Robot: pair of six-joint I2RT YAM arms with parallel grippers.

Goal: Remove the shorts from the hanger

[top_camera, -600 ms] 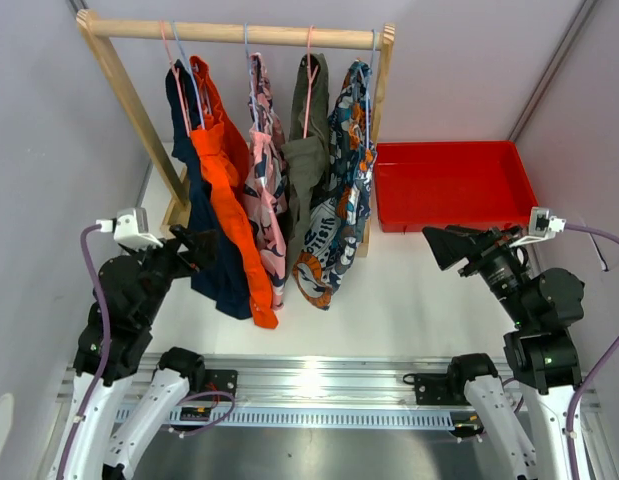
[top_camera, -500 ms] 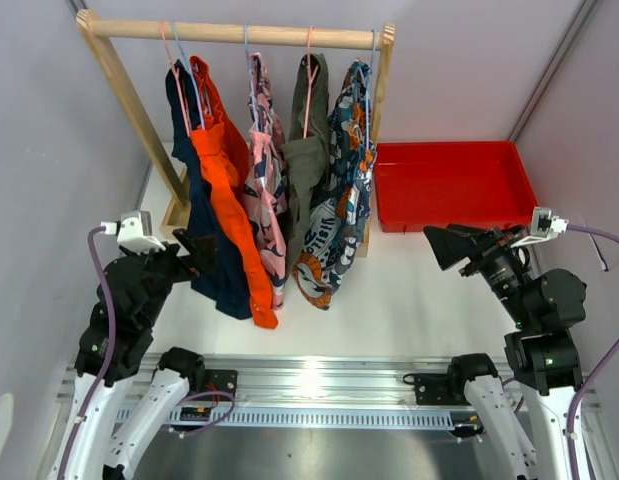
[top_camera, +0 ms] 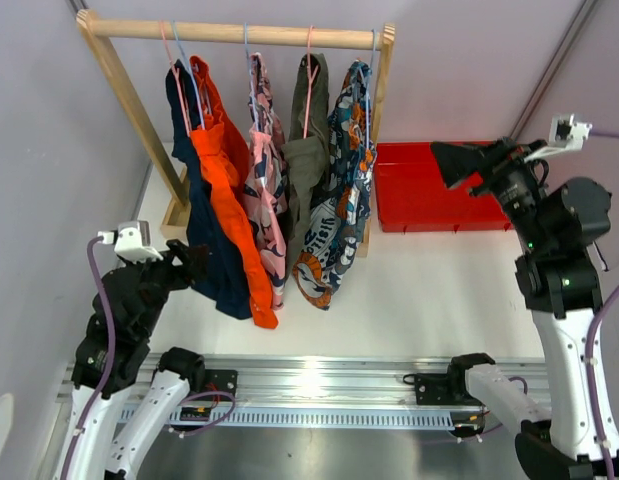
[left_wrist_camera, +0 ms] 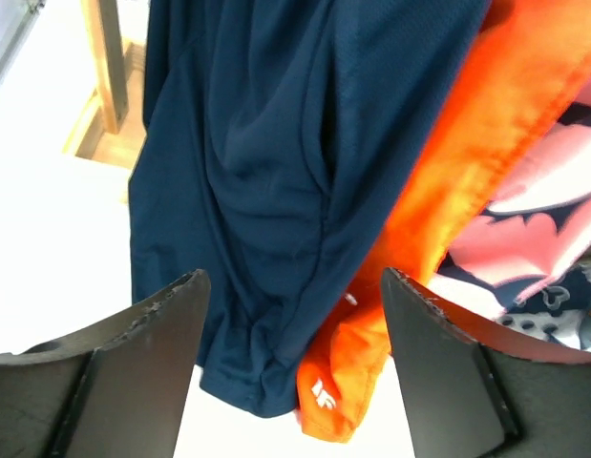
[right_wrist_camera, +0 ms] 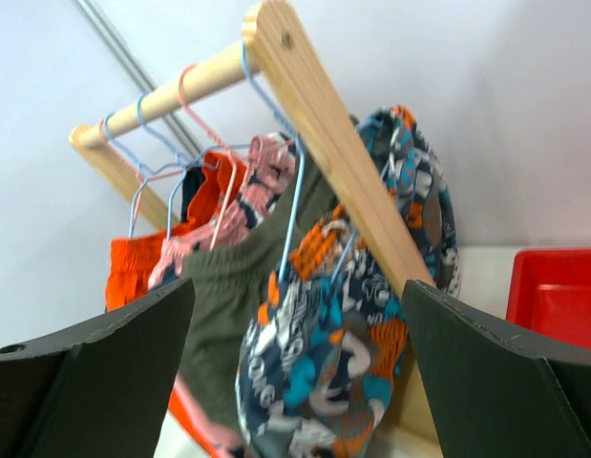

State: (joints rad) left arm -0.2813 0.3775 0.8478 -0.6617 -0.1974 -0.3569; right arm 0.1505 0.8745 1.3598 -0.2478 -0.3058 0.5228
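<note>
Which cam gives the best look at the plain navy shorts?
Left wrist: the navy shorts fill the frame up close, lower leg, seam and hem clear between the fingers. Top external shows the whole pair small, hanger to hem, partly behind the orange shorts. Right wrist: hidden behind the other pairs, if there at all.

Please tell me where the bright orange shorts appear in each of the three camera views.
Top external: the orange shorts hang second from the left on the rail, left of centre.
Left wrist: they fill the right of centre, beside the navy shorts.
Right wrist: they sit at the lower left.
Shared landmark: the wooden rack.
</note>
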